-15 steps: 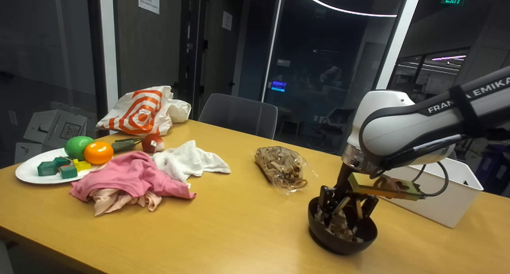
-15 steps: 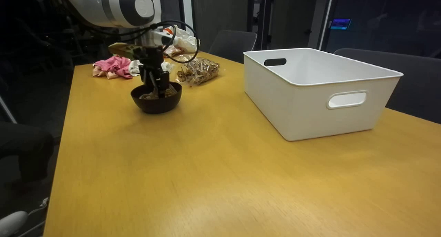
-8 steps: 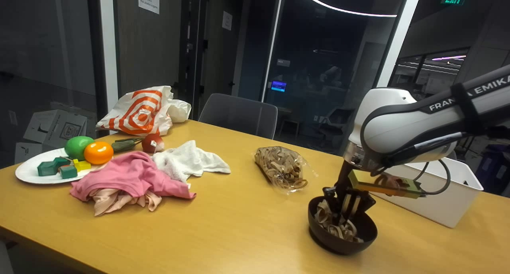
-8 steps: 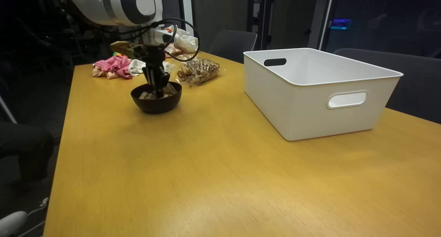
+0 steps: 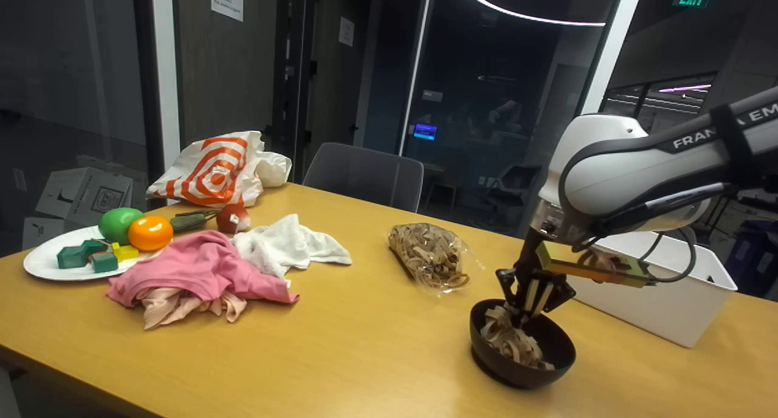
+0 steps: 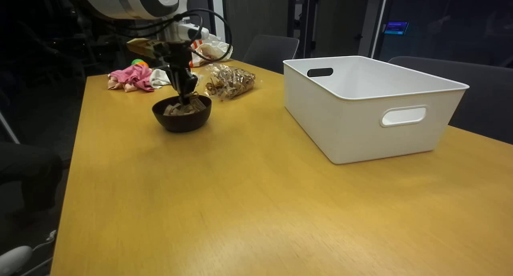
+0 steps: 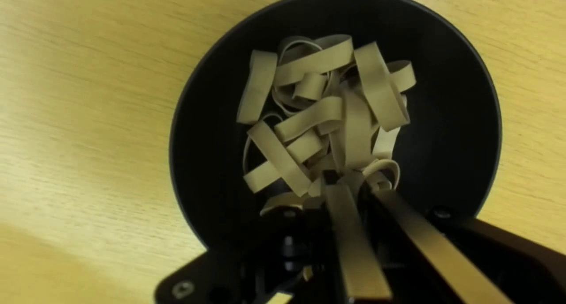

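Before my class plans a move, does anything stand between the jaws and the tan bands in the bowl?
Nothing visible does. In the wrist view the jaws hang over the black bowl with their tips at the tan bands, apparently closed on some. In both exterior views the plastic bag lies apart from the bowl.

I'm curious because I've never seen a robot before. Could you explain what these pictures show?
The machine is a robot arm with a two-fingered gripper at its end. Two cameras away from the robot give the exterior views; the wrist view comes from a camera riding on the arm, looking down past the fingers. On the table sit a dark bowl of tan bands, a clear bag of similar bands and a white bin. Farther from the gripper lie a pink cloth, a white cloth and a white plate carrying green pieces. The fingers are close together, tips at the tan bands, and seem to pinch some.
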Tool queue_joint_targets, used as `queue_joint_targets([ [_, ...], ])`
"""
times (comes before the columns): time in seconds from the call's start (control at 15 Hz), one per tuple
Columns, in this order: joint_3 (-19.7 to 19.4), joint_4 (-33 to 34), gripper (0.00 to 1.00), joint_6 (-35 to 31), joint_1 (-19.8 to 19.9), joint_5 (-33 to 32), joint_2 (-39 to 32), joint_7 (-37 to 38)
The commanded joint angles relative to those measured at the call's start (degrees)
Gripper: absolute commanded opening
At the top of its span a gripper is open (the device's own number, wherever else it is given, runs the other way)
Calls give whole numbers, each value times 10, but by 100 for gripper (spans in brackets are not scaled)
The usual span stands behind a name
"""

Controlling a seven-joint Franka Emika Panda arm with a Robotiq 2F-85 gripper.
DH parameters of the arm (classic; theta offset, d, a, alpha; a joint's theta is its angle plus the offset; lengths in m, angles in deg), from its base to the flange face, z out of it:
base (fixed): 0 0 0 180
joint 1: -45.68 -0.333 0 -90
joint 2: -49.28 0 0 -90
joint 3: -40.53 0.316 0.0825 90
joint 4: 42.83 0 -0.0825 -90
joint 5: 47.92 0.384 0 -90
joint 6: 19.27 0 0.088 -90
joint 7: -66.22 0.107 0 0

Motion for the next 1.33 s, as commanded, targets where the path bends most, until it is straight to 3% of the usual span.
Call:
queue_joint_targets([
  [0.0, -4, 6, 8, 24, -7, -19, 36, 14],
  [0.33, 9, 28, 8, 21, -11, -37, 44, 4],
  [0.87, 22, 127, 8, 27, -41, -135, -13, 4],
  [1.27, 15, 186, 8, -14, -66, -160, -80, 13],
])
